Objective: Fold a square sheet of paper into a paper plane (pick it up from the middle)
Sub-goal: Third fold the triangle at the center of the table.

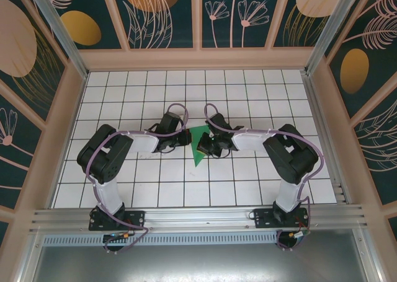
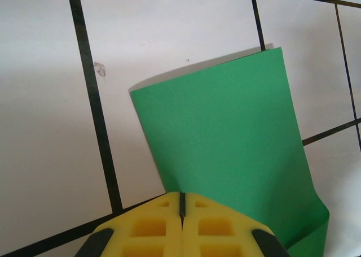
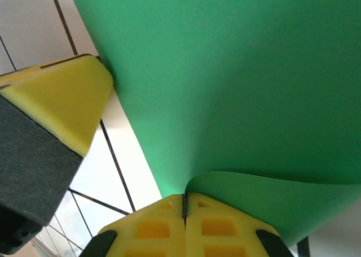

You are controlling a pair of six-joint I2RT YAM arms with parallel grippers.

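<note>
**Left tool** [image 2: 181,207]: the pads were pressed flat together with only a hairline seam between them. It was clenched, and as far as the wrist view let you judge, it was pinching the left edge of the square sheet of paper [image 2: 225,138].

**Sheet:** it sat mid-surface between your two tools, already doubled over and no longer a flat square. It looked partly raised off the white gridded surface [image 1: 124,96], with a shadow showing under its far edge.

**Right tool** [image 3: 183,207]: this one was also clenched. The green paper ran straight out of the pad seam and rolled into a loose curl just beyond the tips. The left tool's pad touched the same sheet close by.

**Risks, judged from here:**
- The two pinches sat near each other on thin paper. If you drew the arms apart unevenly, it would likely tear at one pinch.
- If you closed the arms toward each other, the span between them would buckle and take a crooked crease.
- The curl at the right tool could flatten into a stray fold if you pressed down before aligning the edges.
- The left hold looked shallow and close to the edge, so a twist could slip it free.

**Heading:** seen from above, the sheet tapered to a tip pointing near, toward the arm bases, with the wider end far. Its long axis ran roughly far to near, leaning slightly.
</note>
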